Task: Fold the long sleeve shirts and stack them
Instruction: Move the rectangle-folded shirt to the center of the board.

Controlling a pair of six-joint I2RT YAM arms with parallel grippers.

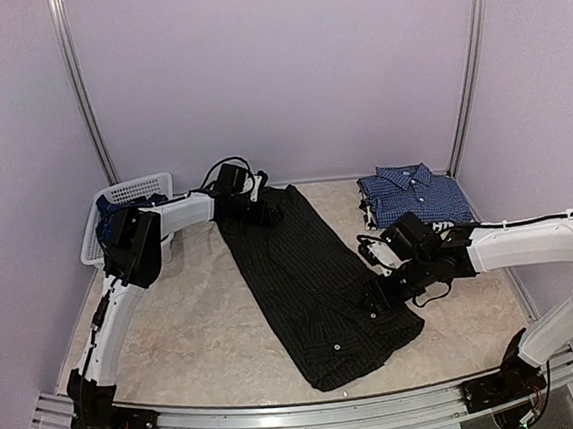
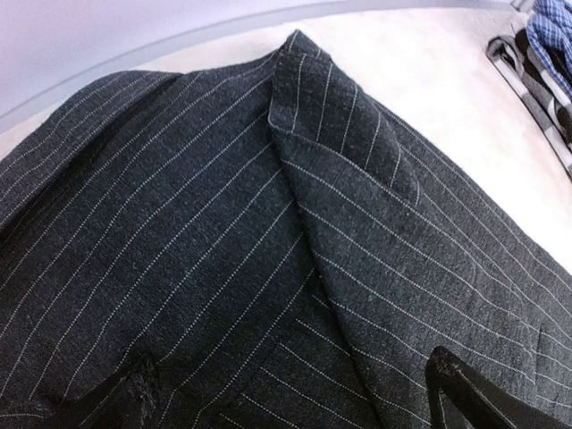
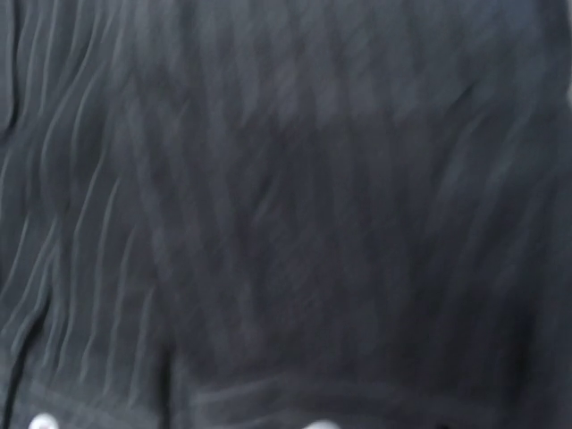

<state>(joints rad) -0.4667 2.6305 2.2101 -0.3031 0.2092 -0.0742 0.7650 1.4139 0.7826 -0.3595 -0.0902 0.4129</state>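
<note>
- Top view: the black pinstriped shirt lies on the desk as one long narrow strip. It runs from about 12 o'clock down to 5 o'clock.
- Same view: the left claw is at the far end of that strip. The right claw is low on the cloth at the strip's 3 o'clock edge. Both are black on black from up there, so the jaws are unreadable.
- The left wrist view sorts out the left one. Its fingertips sit spread wide along the bottom edge, with flat pinstripe cloth between them and nothing pinched.
- That view also shows a folded-over flap coming to a point at 12 o'clock, which the top view doesn't resolve.
- The right wrist view is just blurry dark cloth with a couple of pale buttons at the 6 o'clock edge. No fingers show, so I can't tell if that claw is open or gripping.
- The blue-and-white checked shirt sits folded, collar up, at 2 o'clock on the desk, apart from the black one. A sliver of it shows in the left wrist view's corner.
- The white lattice basket is at 10 o'clock and shows in the top view only.
</note>
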